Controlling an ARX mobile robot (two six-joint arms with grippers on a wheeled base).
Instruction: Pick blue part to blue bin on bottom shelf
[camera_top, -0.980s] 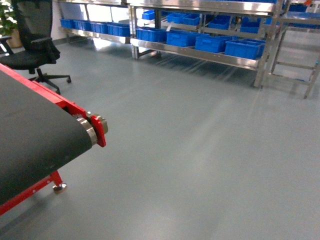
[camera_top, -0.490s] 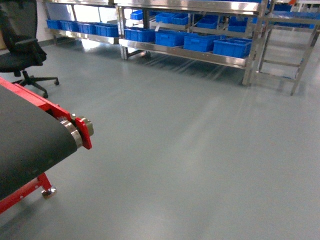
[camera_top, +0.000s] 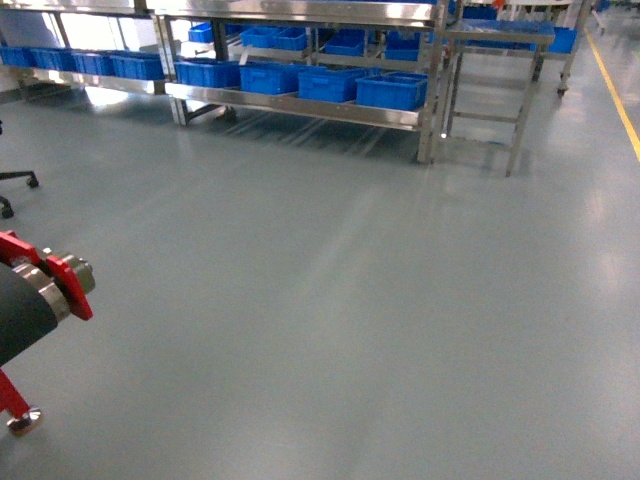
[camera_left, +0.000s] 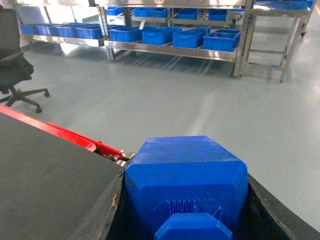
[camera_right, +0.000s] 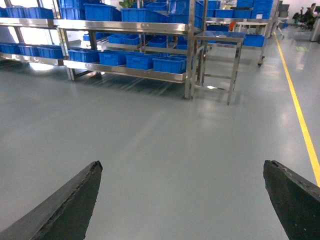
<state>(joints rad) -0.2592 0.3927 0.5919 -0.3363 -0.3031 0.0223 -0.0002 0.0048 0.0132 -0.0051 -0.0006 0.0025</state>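
Between the left gripper's (camera_left: 186, 220) dark fingers, clamped tight, sits a chunky blue plastic part (camera_left: 186, 182). The right gripper (camera_right: 182, 200) gapes empty. Far beyond, blue plastic bins (camera_top: 392, 90) line the steel rack's bottom shelf (camera_top: 300, 106).

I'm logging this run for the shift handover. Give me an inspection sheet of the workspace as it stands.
Surface: grey floor, bare and glossy between robot and racks.
Job's things: blue part sits between the left pincer's fingers; blue bins line the bottom shelf of the steel rack, far across the floor.
Clutter: nothing seen on the floor.
Grippers: left pincer shut on the blue part; right pincer open, empty.
Cables: nothing seen.
Surroundings: red-framed conveyor at the left, office chair, steel table right of the rack, yellow floor line.
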